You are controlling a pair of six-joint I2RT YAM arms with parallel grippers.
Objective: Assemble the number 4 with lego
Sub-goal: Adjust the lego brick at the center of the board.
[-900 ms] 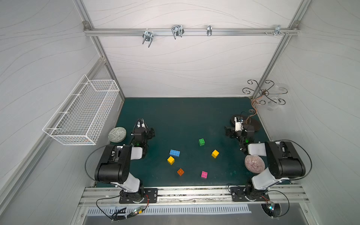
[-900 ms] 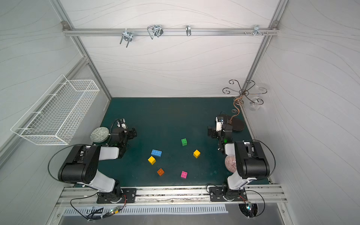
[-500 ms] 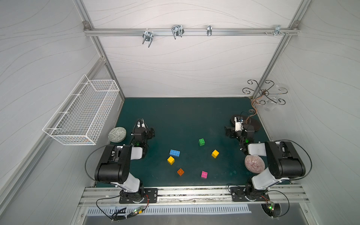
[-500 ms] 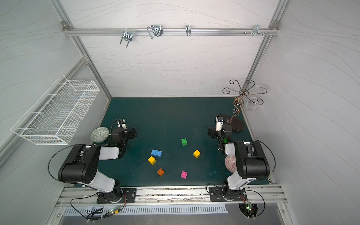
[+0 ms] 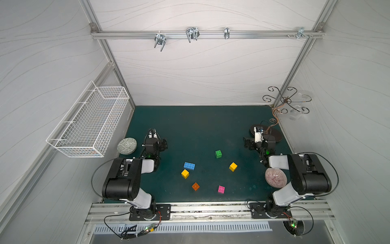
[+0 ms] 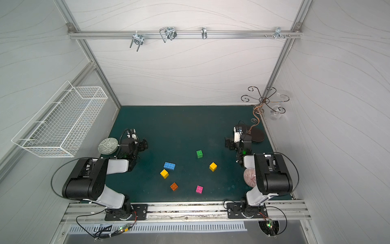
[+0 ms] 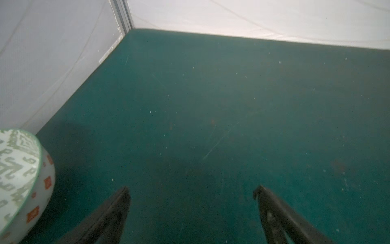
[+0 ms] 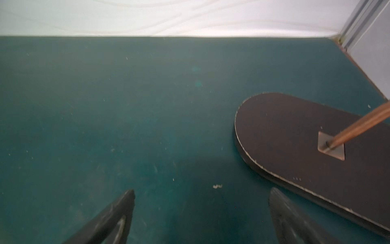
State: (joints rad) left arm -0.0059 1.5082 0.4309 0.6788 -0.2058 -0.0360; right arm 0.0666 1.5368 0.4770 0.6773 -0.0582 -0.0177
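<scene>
A: Since the earlier frames we log no shift anywhere.

B: Both top views: the lego (image 6: 169,166) lies loose on the green mat (image 5: 200,126), none joined. The blue brick (image 5: 189,166) sits just beside a yellow cube (image 5: 185,173). The orange cube (image 5: 195,186), pink cube (image 5: 221,189), second yellow cube (image 5: 233,166) and green cube (image 5: 218,154) sit apart.

A: Left wrist: we see the left gripper (image 7: 192,188) spread wide over bare mat, with a patterned bowl (image 7: 19,179) nearby.

B: Right wrist: the right gripper (image 8: 203,190) gapes too, holding nothing, beside the dark stand base (image 8: 295,131).
</scene>
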